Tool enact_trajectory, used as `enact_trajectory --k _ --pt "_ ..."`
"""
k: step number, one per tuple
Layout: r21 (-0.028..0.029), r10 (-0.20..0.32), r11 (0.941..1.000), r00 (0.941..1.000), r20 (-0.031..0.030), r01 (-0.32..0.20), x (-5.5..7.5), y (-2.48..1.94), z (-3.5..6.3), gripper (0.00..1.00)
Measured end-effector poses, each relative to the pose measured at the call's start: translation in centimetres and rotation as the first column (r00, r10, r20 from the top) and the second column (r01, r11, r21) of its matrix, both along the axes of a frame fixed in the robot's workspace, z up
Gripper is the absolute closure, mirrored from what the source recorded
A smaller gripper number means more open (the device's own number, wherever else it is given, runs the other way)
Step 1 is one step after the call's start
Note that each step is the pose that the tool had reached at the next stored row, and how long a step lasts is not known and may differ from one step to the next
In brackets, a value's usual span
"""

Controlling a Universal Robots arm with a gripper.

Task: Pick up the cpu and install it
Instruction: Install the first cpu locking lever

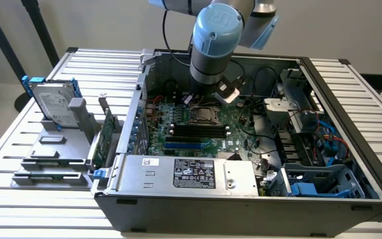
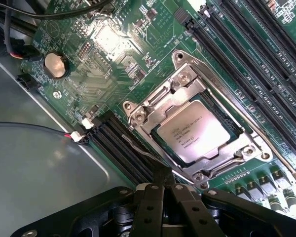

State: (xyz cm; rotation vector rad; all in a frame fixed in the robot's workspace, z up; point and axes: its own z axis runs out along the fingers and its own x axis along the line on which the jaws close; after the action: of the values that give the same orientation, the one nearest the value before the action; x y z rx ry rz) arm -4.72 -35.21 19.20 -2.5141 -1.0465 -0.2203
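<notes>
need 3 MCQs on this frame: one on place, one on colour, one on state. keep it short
1. Where is the cpu?
A. In the metal-framed socket on the green board
B. On the rack beside the hard drive
C. On the power supply

2. What colour are the side rails of the hard drive?
A. Red
B. Blue
C. Yellow

3. How is the claw?
A. Wide open
B. Shut, holding nothing
C. Shut on the cpu

Key: 1 A, the silver chip lies inside the socket frame. 2 B, blue rails flank the drive. 3 B, the fingers meet with the chip lying apart from them.
</notes>
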Motion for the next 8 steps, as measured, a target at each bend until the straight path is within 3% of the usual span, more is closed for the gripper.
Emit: enact_trajectory --k 8 --pt "-0.0019 0.000 1.0000 1.0000 -0.0047 0.000 0.00 0.12 -0.05 0.89"
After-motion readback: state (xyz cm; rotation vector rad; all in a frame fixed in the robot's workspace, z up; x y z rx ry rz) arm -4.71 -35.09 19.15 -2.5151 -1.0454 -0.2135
